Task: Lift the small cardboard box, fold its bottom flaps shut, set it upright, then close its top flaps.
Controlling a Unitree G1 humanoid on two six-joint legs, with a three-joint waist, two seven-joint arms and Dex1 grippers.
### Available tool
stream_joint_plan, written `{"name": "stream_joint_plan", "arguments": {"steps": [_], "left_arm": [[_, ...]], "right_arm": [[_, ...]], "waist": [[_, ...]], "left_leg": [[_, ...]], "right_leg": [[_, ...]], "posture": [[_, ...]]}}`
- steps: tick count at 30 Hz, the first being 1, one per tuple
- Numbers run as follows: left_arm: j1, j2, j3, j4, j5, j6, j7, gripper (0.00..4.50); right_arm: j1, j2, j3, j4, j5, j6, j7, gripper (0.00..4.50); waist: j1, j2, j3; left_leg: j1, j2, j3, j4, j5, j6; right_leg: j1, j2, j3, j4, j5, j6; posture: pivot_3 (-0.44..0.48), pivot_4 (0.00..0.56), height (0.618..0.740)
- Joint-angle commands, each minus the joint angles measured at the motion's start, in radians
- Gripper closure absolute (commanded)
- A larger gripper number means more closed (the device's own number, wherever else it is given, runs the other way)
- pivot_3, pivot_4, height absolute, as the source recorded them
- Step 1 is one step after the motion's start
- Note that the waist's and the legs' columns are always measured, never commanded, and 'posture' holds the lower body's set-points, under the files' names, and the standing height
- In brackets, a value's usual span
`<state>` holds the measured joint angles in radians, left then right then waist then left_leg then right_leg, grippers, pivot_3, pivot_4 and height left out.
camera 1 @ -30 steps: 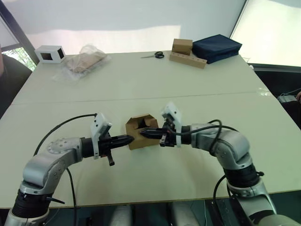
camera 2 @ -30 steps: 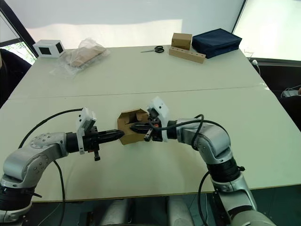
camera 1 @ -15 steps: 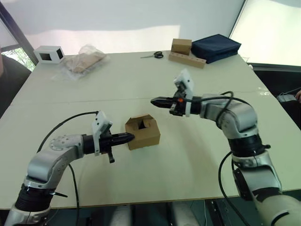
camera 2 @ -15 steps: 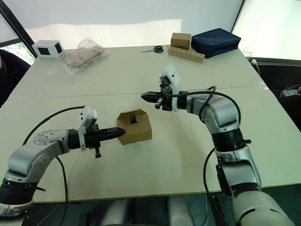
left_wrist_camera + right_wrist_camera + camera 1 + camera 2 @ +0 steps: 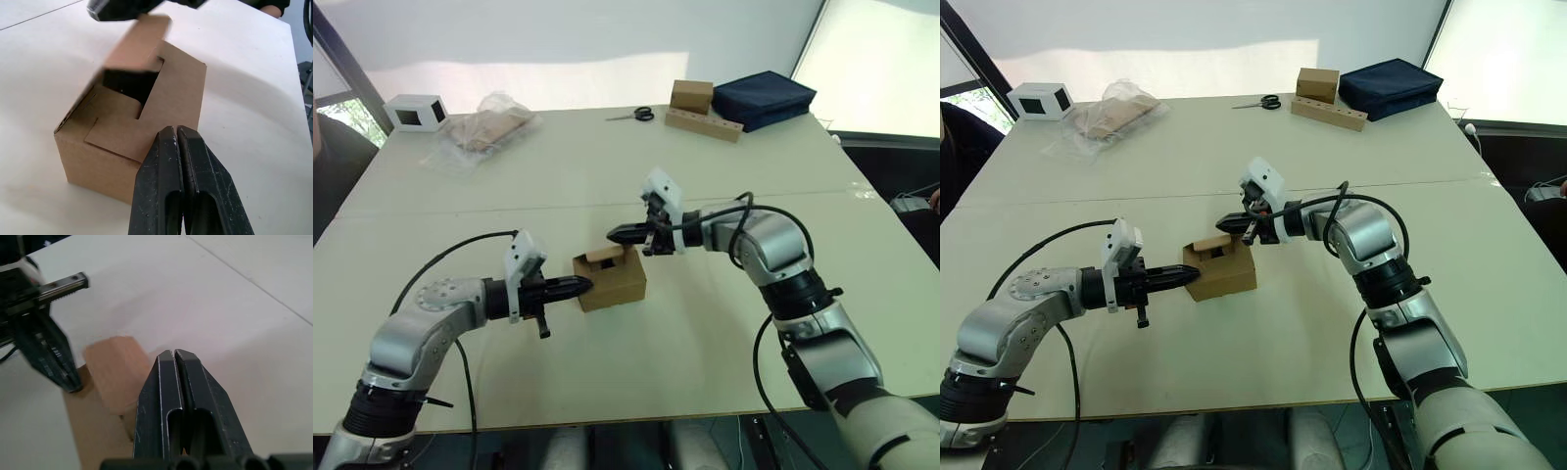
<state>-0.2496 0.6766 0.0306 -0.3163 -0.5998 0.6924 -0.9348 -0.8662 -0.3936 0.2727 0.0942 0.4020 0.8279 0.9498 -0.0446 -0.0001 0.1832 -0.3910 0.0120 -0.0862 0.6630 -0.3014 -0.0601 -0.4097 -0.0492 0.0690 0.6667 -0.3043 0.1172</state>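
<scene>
The small cardboard box [image 5: 609,280] sits upright on the tabletop [image 5: 607,176] between both clenched, empty hands: left hand [image 5: 584,286] bracing its side, right hand [image 5: 614,236] over a raised top flap [image 5: 604,255], which may spring back or slide the box.

Both grippers, left [image 5: 1190,276] and right [image 5: 1226,223], flank the small cardboard box [image 5: 1222,273].

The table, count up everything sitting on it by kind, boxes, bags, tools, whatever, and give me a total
Cardboard boxes: 2, the small cardboard box between the left gripper and right gripper, and a tan box
White box: 1
Plastic bag: 1
Scissors: 1
Wooden block: 1
Navy pouch: 1
Total: 7
</scene>
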Motion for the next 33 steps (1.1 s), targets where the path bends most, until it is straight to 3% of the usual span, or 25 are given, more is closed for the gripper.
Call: {"name": "stream_joint_plan", "arguments": {"steps": [1, 12, 20, 33], "left_arm": [[-0.002, 0.021, 0.024, 0.001, 0.002, -0.005, 0.004, 4.43], [-0.028, 0.033, 0.048, -0.005, -0.039, 0.025, 0.009, 4.43], [-0.100, 0.011, 0.161, 0.027, -0.173, 0.102, 0.042, 4.43], [-0.114, -0.073, 0.027, 0.107, -0.013, 0.002, 0.105, 4.43]], "right_arm": [[0.010, -0.002, -0.020, -0.091, 0.029, 0.020, 0.006, 4.50], [0.076, 0.008, 0.005, -0.158, 0.007, 0.033, -0.031, 4.50], [0.083, 0.024, -0.003, -0.159, 0.007, 0.030, -0.057, 4.50], [0.101, 0.025, -0.024, -0.210, 0.030, 0.054, -0.086, 4.50]], "waist": [[0.000, 0.000, 0.000], [0.000, 0.000, 0.000], [0.000, 0.000, 0.000], [0.000, 0.000, 0.000]], "left_leg": [[0.000, 0.000, 0.000, 0.000, 0.000, 0.000], [0.000, 0.000, 0.000, 0.000, 0.000, 0.001], [0.000, 0.000, 0.000, 0.000, 0.000, 0.000], [0.000, 0.000, 0.000, 0.000, 0.001, -0.002]], "right_leg": [[0.000, 0.000, 0.000, 0.000, 0.000, 0.000], [0.000, 0.000, 0.000, 0.000, 0.000, 0.000], [0.000, 0.000, 0.000, 0.000, 0.000, 0.000], [0.000, 0.000, 0.000, 0.000, 0.000, 0.000]], "posture": [[0.000, 0.150, 0.740], [0.000, 0.150, 0.740], [0.000, 0.150, 0.740], [0.000, 0.150, 0.740]]}}
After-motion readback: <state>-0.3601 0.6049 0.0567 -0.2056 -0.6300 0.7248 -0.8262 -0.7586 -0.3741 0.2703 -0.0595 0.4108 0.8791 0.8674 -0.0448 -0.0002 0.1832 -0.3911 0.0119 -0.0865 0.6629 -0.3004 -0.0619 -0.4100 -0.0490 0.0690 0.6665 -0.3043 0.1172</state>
